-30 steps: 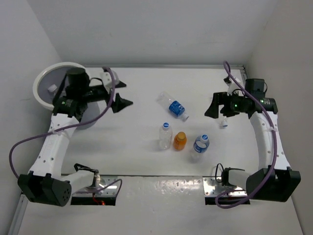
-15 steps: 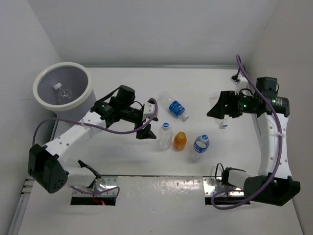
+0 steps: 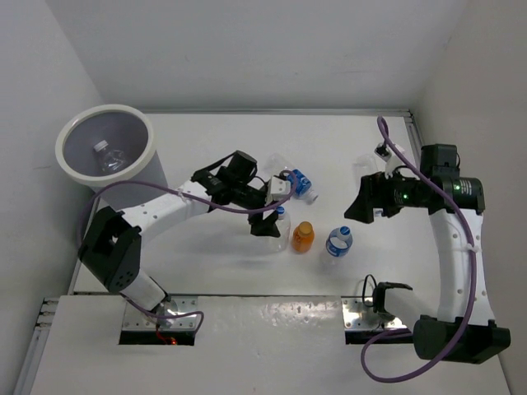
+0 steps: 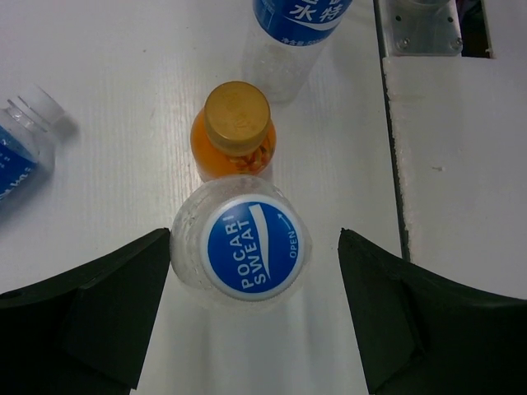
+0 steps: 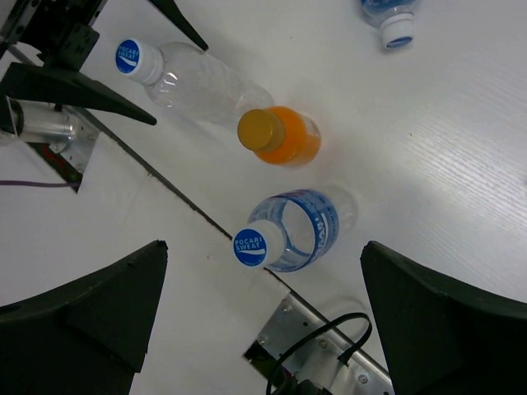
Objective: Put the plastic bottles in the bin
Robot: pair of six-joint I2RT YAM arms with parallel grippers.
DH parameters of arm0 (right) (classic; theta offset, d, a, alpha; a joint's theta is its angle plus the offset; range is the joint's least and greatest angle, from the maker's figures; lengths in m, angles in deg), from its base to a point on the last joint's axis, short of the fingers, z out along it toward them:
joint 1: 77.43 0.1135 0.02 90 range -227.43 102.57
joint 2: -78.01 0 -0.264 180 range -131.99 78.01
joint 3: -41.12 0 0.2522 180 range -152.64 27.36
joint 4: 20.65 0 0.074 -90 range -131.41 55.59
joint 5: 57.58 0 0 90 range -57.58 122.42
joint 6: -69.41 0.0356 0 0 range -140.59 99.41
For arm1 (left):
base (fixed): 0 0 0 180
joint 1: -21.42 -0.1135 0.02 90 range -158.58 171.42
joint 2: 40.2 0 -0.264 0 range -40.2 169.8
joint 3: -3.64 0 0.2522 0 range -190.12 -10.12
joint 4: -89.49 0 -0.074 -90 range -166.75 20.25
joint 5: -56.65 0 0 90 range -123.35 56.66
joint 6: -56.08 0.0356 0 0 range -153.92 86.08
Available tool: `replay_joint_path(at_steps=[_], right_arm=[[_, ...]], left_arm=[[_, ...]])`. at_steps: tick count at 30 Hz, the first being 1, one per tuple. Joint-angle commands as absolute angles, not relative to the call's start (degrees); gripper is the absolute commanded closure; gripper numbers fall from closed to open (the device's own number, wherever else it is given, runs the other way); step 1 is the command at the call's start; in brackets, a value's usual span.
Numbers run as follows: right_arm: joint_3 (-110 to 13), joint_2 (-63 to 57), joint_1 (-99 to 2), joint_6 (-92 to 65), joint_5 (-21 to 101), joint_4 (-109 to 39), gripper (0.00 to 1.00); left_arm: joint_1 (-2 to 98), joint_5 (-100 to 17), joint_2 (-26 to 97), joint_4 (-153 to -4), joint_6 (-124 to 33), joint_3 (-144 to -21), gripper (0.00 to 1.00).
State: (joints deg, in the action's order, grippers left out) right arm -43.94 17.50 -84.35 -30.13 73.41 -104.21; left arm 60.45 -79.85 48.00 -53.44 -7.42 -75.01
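Observation:
In the left wrist view a clear plastic bottle (image 4: 247, 247) with a blue cap stands upright between the fingers of my open left gripper (image 4: 254, 276), closer to the left finger. Just beyond it stands the short orange bottle (image 4: 235, 132). From above, the left gripper (image 3: 276, 206) hangs over that clear bottle (image 3: 280, 229), beside the orange one (image 3: 302, 236). My right gripper (image 5: 263, 247) is open and empty above an upright blue-labelled bottle (image 5: 296, 230). Another blue-labelled bottle (image 3: 299, 183) lies on its side. The bin (image 3: 74, 169) at the far left holds one bottle (image 3: 107, 156).
Walls close off the table at the left, back and right. A seam and two metal mounting plates (image 3: 366, 317) run along the near edge. A purple cable (image 3: 239, 210) loops over the left arm. The left gripper's fingers (image 5: 74, 86) show in the right wrist view.
The left arm swung from over the bin down to the standing clear bottle. The right arm drew in toward the upright blue-labelled bottle.

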Motion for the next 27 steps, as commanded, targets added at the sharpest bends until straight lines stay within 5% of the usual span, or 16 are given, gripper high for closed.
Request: replay_joint_path(at_steps=[1,5,9,10,18,27], right_arm=[[-43.0,19.0,-84.0,-33.7,72.2,-105.3,0.0],[-38.9,20.8,-83.7,-37.8,69.6,-103.8,0.0],[-35.1,21.3,-82.5,-42.2,67.7,-102.7,0.0],[-34.6,21.3,-81.6,-42.8,67.4,-101.6,0.0],[-28.9,19.8,-69.8,-43.9,60.4,-95.8,0.0],[-23.1,17.6,-61.7,-41.9,54.1,-88.3,0.0]], left_arm=[[61.2,-81.9,48.2,-57.0,-7.5,-77.1,0.12],[61.8,-81.9,48.2,-60.5,-9.7,-75.8,0.28],[60.3,-81.3,48.2,-61.0,-12.9,-77.1,0.74],[59.7,-81.3,48.2,-60.4,-14.0,-77.8,0.78],[49.5,-85.4,40.4,-57.9,-27.2,-87.3,0.89],[40.0,-84.5,34.7,-52.2,-34.4,-100.7,0.9]])
